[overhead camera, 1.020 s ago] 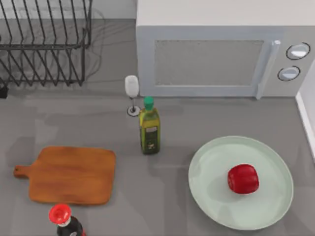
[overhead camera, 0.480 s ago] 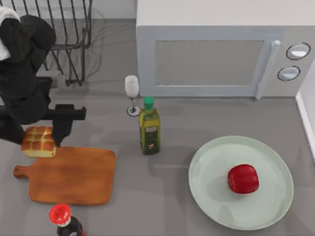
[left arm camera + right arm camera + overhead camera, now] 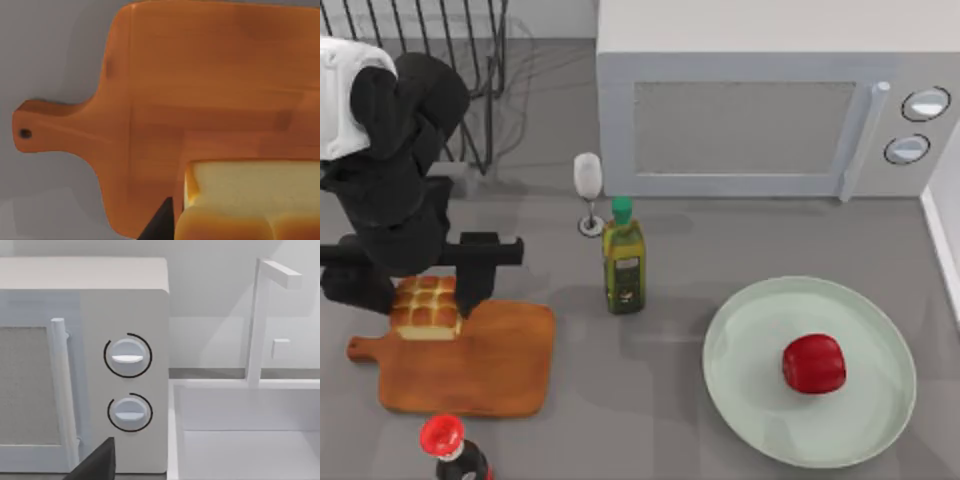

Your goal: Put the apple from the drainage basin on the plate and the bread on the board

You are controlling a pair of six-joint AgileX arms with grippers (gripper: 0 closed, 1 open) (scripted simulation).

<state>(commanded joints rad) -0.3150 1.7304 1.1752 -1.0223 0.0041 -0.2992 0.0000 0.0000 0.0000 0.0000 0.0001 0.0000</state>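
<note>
over the near left of the tabletop [image 3: 680, 250], the left claw [image 3: 423, 305] hangs above the far edge of the board [image 3: 470, 360], closed on the bread [image 3: 424, 307]; its dark fingers [image 3: 472, 285] bracket the loaf on either side, which is why the loaf rides level with its bumpy top up. in the left wrist view the bread [image 3: 250, 200] shows its pale side and golden crust just over the board [image 3: 210, 90], near the end with the stubby handle. i can't tell whether the loaf already touches the wood. my judgement: it is held here so that it can be lowered and let go onto the board, and that half of the task is not yet done.

at the very near edge, just in front of the board, stands a dark bottle with a red cap [image 3: 442, 435]. to the right, well apart, the plate [image 3: 750, 340] carries the apple [image 3: 814, 363], resting right of its middle, so that half looks finished.

farther back, a green-capped oil bottle [image 3: 624, 265] stands between board and plate, with a small wine glass [image 3: 587, 190] just behind it.

beyond those, a dark wire dish rack [image 3: 470, 90] sits at the far left and a pale grey microwave [image 3: 760, 120] fills the far right. the right wrist view faces the microwave dials [image 3: 127, 357] and a white basin with a tap [image 3: 260, 315] beside it; a dark claw tip [image 3: 97, 462] shows at the edge there, and i cannot tell how the right claw is set. the surface is plain grey, the wall behind pale.
</note>
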